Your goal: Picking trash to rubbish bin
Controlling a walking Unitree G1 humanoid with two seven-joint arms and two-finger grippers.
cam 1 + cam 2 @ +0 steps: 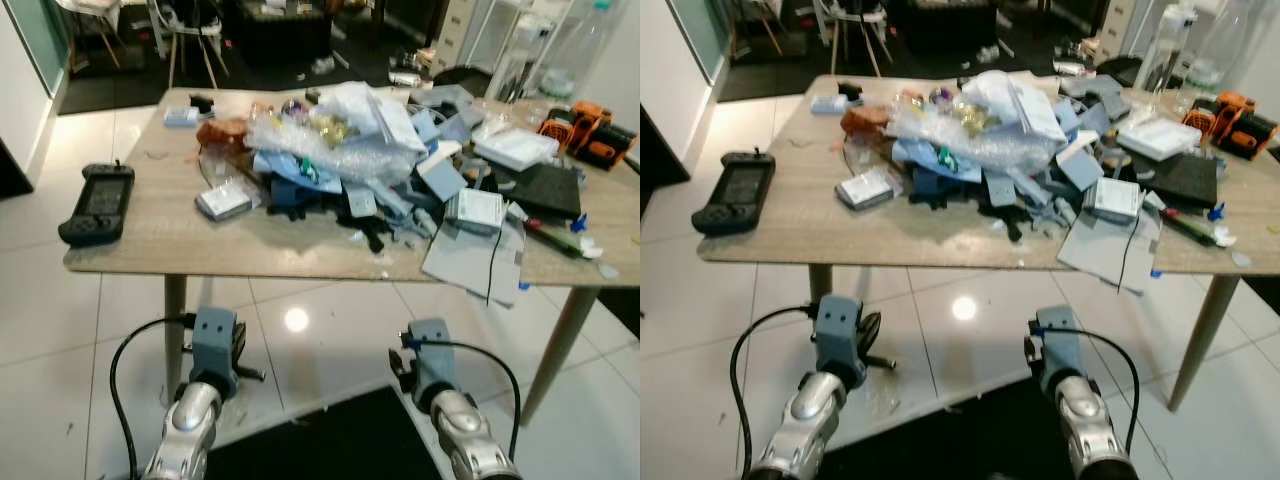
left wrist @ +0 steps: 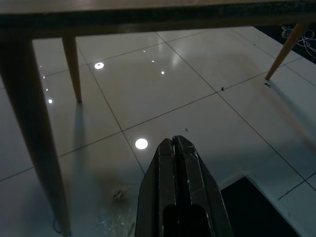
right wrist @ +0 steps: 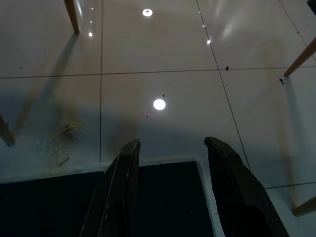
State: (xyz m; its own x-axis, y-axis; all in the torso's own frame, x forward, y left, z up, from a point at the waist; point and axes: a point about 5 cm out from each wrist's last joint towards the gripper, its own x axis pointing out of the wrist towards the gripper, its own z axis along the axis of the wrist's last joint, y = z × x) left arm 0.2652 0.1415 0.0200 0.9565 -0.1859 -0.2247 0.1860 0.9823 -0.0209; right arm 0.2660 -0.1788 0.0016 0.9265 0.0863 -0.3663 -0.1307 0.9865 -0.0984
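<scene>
1. Wooden table (image 1: 150,225): a light-grained top on slanted legs, standing on a glossy white tiled floor (image 1: 60,340). It serves as the landmark for all items below.
2. Dark mat (image 1: 330,440): lies on the floor in front of the table's near edge, between the two forearms.
3. Pile of trash (image 1: 345,150): heaped on the table top around its centre, made up of clear crinkled plastic, blue scraps, white papers and small boxes. It sits above and well ahead of both grippers.
4. Grey folder (image 1: 470,262): lies at the table's near edge toward the right, overhanging it slightly, with a black cable across it.
5. Black case (image 1: 548,190): rests flat on the right part of the table, behind the folder.
6. Black handheld console (image 1: 97,203): lies alone near the table's left edge, well apart from the pile.
7. Orange tool (image 1: 585,128): sits at the far right corner of the table.
8. Left gripper (image 2: 176,148): held low, below the table's near edge toward its left leg, over the floor; its two fingers are pressed together with nothing between them.
9. Right gripper (image 3: 173,148): held low, below the table's near edge and right of centre, over the mat's border; its fingers stand wide apart and hold nothing.
</scene>
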